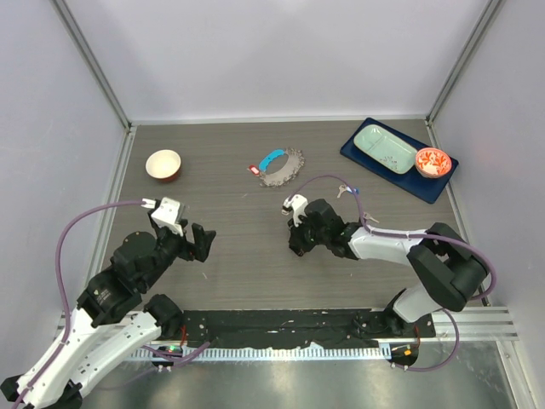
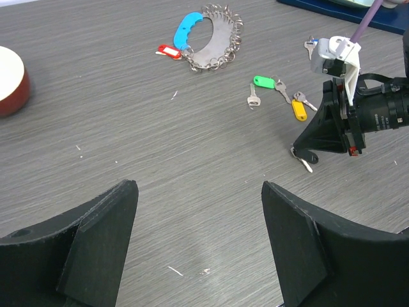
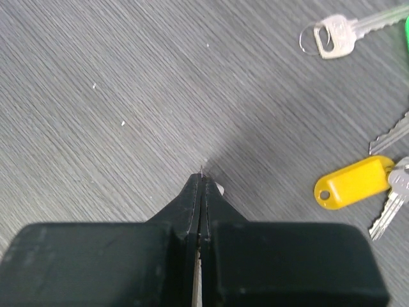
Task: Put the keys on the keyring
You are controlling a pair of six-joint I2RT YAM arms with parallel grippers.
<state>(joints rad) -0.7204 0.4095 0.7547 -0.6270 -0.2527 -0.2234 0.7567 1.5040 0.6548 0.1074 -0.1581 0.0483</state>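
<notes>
Far left, toward the back of the worktop (image 1: 230, 285), sits one white bowl (image 1: 163, 164), out of play. Near the front left edge the left gripper (image 2: 198, 187) hovers with its jaws spread wide and nothing between them. My read: it's parked in reserve, aimed across at the action.

Back centre lies the keyring (image 1: 284, 169): one loop of chain, one blue strap (image 2: 186, 29), one red tag (image 2: 169, 50). It lies flat, well apart from both arms, and I can see a key on it.

Just right of centre, the right gripper (image 3: 201, 176) is down at the surface, jaws pinched tight. A silver sliver (image 2: 307, 165) shows at its tips, likely a key being picked up. Whether it's truly gripped, I can't tell.

Beside it are three loose keys: the plain silver key (image 2: 253, 97), the green-tagged key (image 2: 263, 81) and the yellow-tagged key (image 2: 298, 109). They're spread enough to be taken singly. A fourth, the blue-tagged key (image 1: 349, 192), lies further back toward the tray (image 1: 423, 186). That's five, if the sliver counts.

That one blue tray sits in the back right corner, carrying one green dish (image 1: 383, 146) and one small bowl (image 1: 433, 162).
</notes>
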